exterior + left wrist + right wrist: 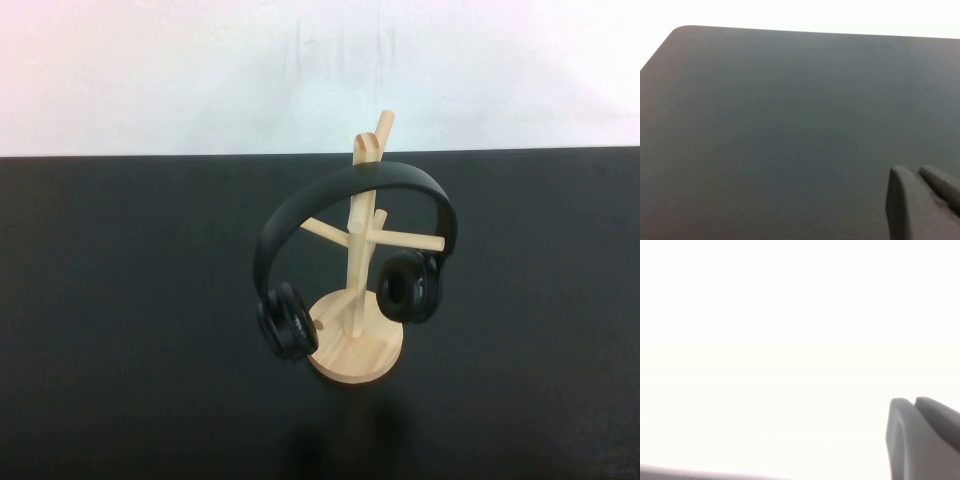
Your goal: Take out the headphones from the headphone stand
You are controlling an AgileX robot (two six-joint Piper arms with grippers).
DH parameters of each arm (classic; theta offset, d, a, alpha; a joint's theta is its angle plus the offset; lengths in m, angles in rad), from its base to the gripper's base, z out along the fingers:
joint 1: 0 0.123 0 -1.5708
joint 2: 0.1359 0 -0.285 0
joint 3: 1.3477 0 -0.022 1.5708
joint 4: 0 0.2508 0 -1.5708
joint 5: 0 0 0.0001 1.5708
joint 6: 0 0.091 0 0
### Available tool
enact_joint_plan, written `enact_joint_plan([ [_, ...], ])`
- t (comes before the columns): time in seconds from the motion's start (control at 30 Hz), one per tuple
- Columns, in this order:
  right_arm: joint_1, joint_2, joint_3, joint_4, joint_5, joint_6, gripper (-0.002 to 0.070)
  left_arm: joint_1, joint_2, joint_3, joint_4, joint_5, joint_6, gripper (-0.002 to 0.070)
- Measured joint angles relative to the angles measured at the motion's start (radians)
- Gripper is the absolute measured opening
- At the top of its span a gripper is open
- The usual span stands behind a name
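Observation:
The black headphones (pixel 352 179) hang by their arched headband over an upper peg of the light wooden headphone stand (pixel 357 352), in the middle of the black table in the high view. One ear cup (pixel 287 321) hangs left of the round base, the other (pixel 408 287) right of the post. Neither arm shows in the high view. My left gripper (pixel 916 171) shows only in the left wrist view, fingers together, empty, over bare black table. My right gripper (pixel 913 401) shows only in the right wrist view, fingers together, empty, against a bright white background. Neither wrist view shows the headphones or the stand.
The black table (pixel 120 320) spans the whole width, with its far edge against a white wall (pixel 200 70). The left wrist view shows a rounded table corner (pixel 682 30).

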Motion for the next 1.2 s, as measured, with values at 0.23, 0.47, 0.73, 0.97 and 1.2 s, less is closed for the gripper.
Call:
enact_joint_plan([
  [0.23, 0.000, 0.000, 0.000, 0.047, -0.124, 0.049, -0.0010, 0.000, 0.000, 0.000, 0.000, 0.000, 0.000, 0.0002],
  [0.47, 0.000, -0.003, -0.012, 0.194, -0.543, 0.071, -0.0010, 0.000, 0.000, 0.000, 0.000, 0.000, 0.000, 0.0002],
  [0.73, 0.000, 0.000, -0.354, 0.397, -0.298, 0.079, -0.0009, 0.000, 0.000, 0.000, 0.000, 0.000, 0.000, 0.0002],
  [0.97, 0.000, 0.222, -0.607, 0.387, 0.264, 0.063, -0.0009, 0.000, 0.000, 0.000, 0.000, 0.000, 0.000, 0.0002],
  [1.2, 0.000, 0.395, -0.611, 0.389, 0.484, -0.034, -0.0009, 0.000, 0.000, 0.000, 0.000, 0.000, 0.000, 0.0003],
])
